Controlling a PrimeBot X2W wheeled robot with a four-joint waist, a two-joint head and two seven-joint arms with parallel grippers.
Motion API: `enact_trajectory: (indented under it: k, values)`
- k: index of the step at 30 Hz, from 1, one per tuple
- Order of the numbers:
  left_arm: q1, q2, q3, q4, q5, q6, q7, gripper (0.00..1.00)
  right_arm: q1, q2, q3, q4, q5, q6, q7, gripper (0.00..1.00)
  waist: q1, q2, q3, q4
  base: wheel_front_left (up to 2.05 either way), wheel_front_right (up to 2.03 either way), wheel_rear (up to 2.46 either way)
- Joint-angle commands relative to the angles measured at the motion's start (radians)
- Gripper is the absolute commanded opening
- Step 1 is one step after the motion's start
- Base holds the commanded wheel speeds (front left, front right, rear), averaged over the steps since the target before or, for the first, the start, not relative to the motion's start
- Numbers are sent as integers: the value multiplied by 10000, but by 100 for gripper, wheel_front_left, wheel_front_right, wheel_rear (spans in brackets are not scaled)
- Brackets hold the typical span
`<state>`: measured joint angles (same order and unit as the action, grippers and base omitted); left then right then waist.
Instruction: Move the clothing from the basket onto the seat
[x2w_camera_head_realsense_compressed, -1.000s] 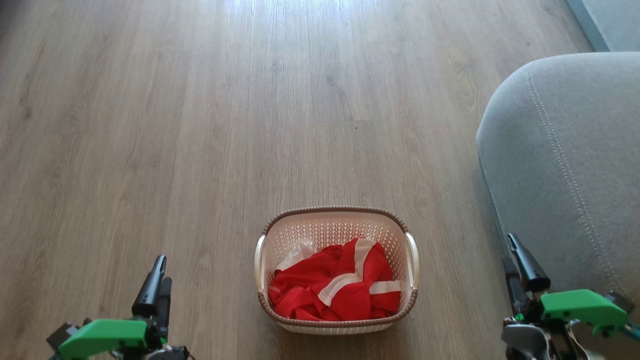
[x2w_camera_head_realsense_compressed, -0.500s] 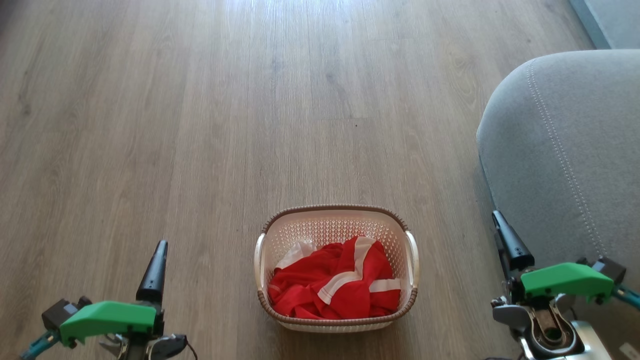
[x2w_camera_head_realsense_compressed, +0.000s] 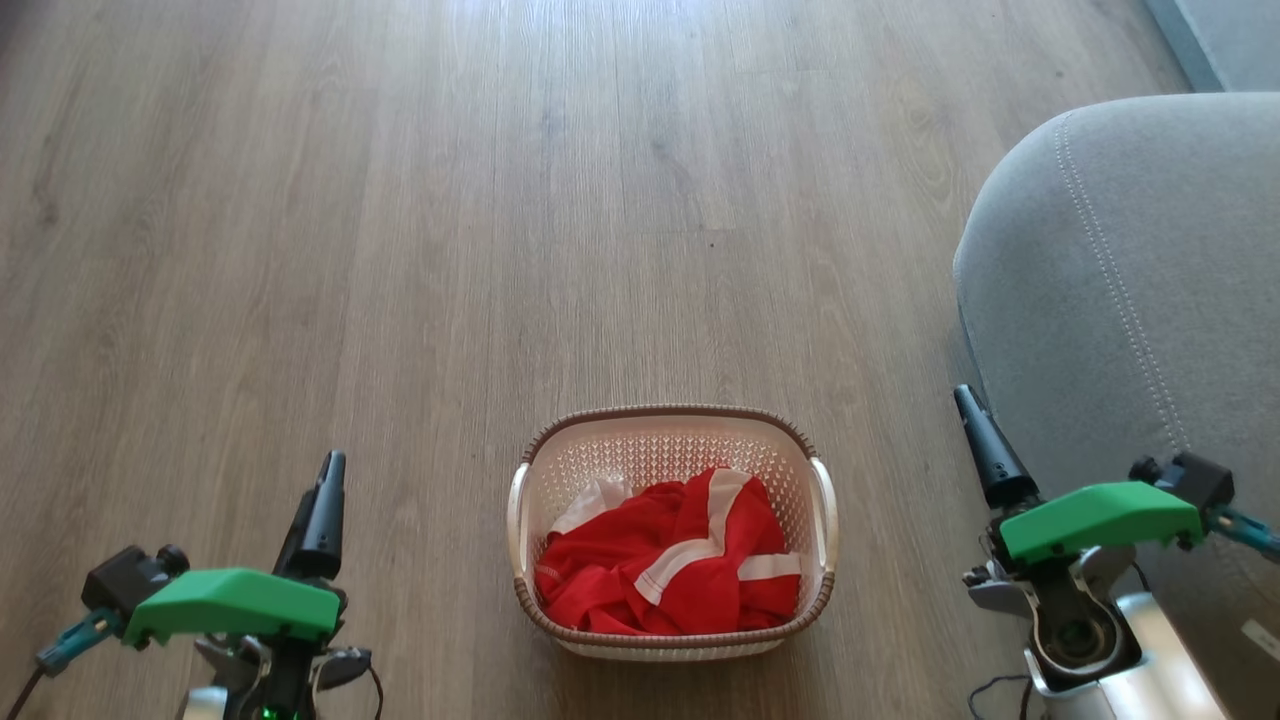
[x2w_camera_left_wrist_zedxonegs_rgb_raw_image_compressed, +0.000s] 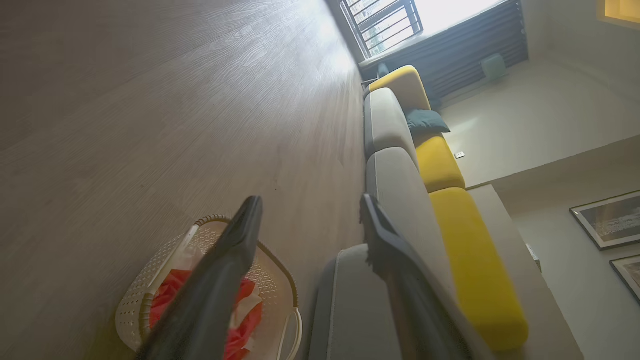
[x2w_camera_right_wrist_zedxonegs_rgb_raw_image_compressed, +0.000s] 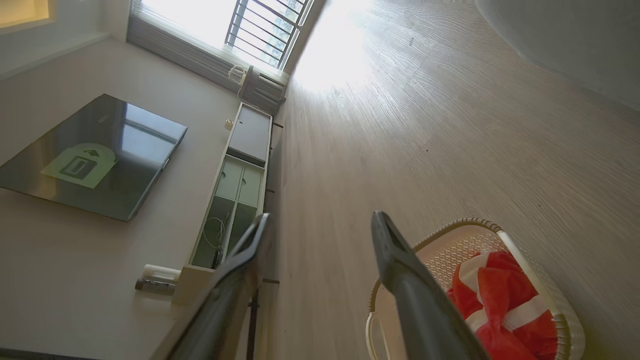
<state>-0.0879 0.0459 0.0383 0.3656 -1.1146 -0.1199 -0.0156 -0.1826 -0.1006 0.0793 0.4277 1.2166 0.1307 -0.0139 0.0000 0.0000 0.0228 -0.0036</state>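
Red striped clothing heaped in basket, white piece perhaps beneath

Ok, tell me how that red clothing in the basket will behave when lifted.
Likely floppy: the red clothing lies crumpled in the basket, so it should drape and trail. Probably light: thin folds. A pinch may leave the white piece behind.

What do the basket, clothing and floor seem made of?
Basket: probably moulded plastic, matte cream, judging by perforated walls and a brown woven-look rim. Clothing: soft red fabric with white bands; it lies crumpled in folds. Floor: wood-grain planks with slight sheen; wood or laminate, unclear.
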Motion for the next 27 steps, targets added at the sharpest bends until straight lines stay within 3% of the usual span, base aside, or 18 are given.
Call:
enact_trajectory:
  k: [1, 27]
  values:
    - [-623, 198, 107, -396, 378, -38, -140, 100, -682, -189, 177, -272, -314, 0, -139, 100, 0, 0, 3, -4, 0, 0, 0]
    - [-1556, 264, 95, -453, 3836, -61, -900, 100, -1969, -537, 1182, -21, -3102, 0, -905, 100, 0, 0, 500, 30, 0, 0, 0]
